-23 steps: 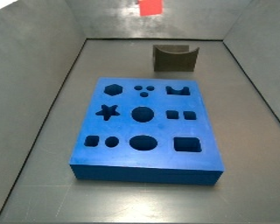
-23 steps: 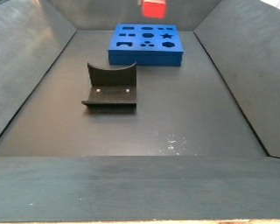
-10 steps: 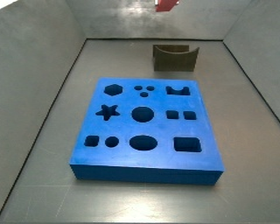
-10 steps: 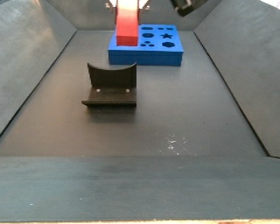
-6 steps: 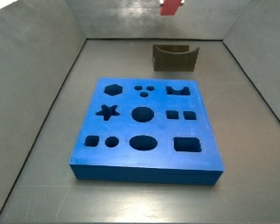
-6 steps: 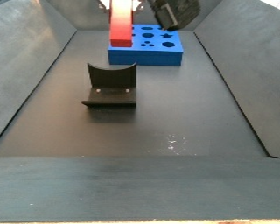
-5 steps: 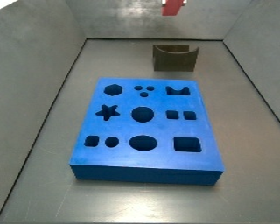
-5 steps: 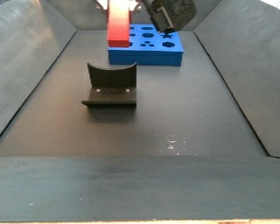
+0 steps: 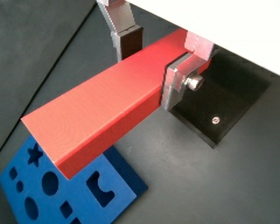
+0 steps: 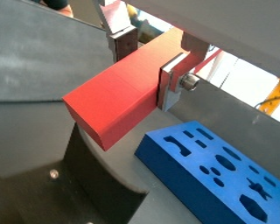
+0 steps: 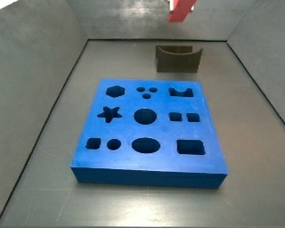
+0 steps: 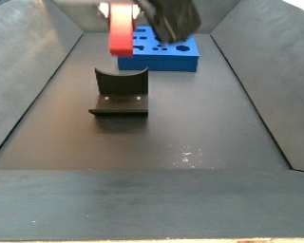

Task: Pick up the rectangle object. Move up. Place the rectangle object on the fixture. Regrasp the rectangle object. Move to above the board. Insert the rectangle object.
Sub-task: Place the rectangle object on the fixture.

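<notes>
I am holding one red block (image 9: 101, 118) in my gripper (image 9: 152, 59), the two silver fingers (image 9: 178, 80) pressing on its opposite sides near one end, so the jaws are standing narrow, closed on the block. In both wrist views the block is sticking out long from between the fingers (image 10: 175, 80), its square end face pointing away from my wrist.

In a side view, going left to right, the block (image 12: 121, 30) is hanging upright high at the far end of the tray, with the dark body of my gripper (image 12: 171, 16) just to its right, blurred. Below and nearer, the one dark fixture (image 12: 119, 94) is standing on the grey floor (image 12: 180, 142), well apart from the block, its notch empty. Behind it, farther off, one blue board (image 12: 165, 52) is lying flat, its cutouts open.

In a side view from the opposite end, the board (image 11: 149, 134) is filling the middle of the floor, with thirteen cutouts I am counting: a star, circles, squares and others, all empty. The fixture (image 11: 178, 59) is sitting beyond it toward the far right, and only a small part of the block (image 11: 182, 10) is showing at the top edge above it.
</notes>
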